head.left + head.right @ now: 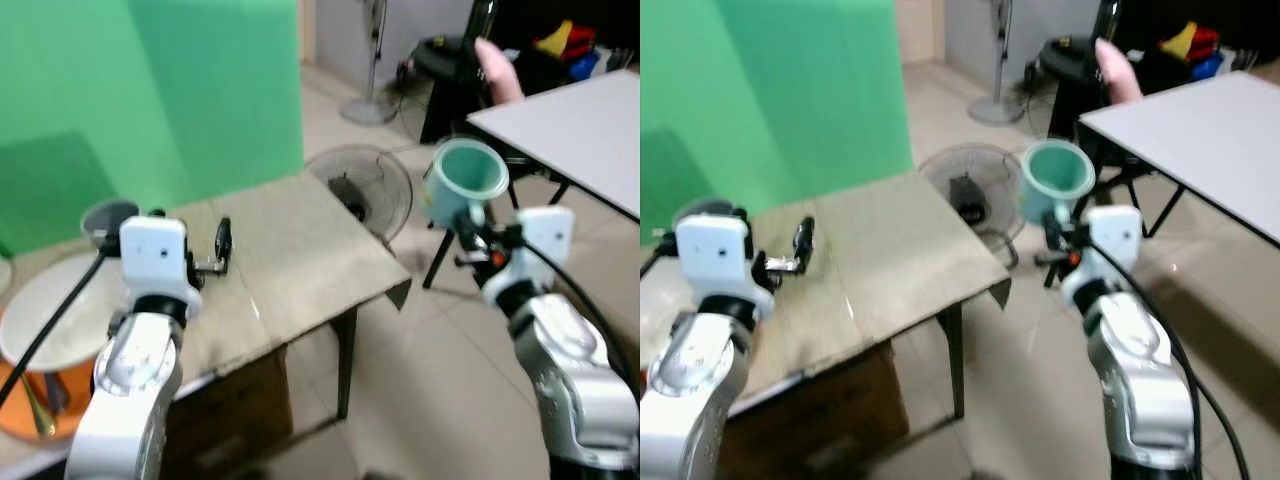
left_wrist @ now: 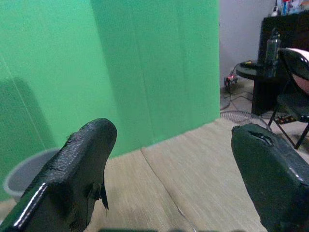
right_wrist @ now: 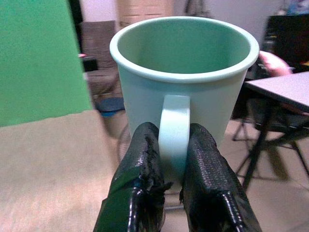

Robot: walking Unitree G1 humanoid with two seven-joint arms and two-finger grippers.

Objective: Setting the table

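My right gripper [image 1: 472, 220] is shut on the handle of a pale green mug [image 1: 465, 178], held upright in the air between two tables. In the right wrist view both fingers [image 3: 145, 159] pinch the mug handle [image 3: 174, 130]. The white table [image 1: 580, 125] stands at the right, beyond the mug. My left gripper [image 1: 222, 245] hangs open over the brown cardboard-covered table [image 1: 310, 250], nothing between its fingers [image 2: 82, 164]. A white plate [image 1: 65, 315] and a grey bowl [image 1: 105, 218] sit at the left end of that table.
A green screen [image 1: 150, 90] backs the brown table. A floor fan [image 1: 365, 190] lies on the tiles between the tables, and a standing fan [image 1: 372, 60] is behind. Something pink on a chair shows beyond the white table's far corner. An orange dish [image 1: 30, 405] sits under the plate.
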